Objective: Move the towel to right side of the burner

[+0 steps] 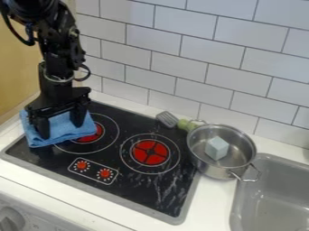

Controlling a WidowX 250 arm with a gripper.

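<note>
Item: cooktop [138,191], black, grey-rimmed, control panel [92,171] toward its front edge. Right burner [150,152], red-centred; streaked glass between it and the right rim. Pot [210,170], overlapping that rim (a pale block [217,148] inside), near the sink [260,159]. Towel [67,134], blue, folded, overlapping the cooktop's left edge and part of the left burner [95,135]. Gripper [60,129], released, its fingers spread over the towel. Spatula [167,119], slotted, near the back edge.
</note>
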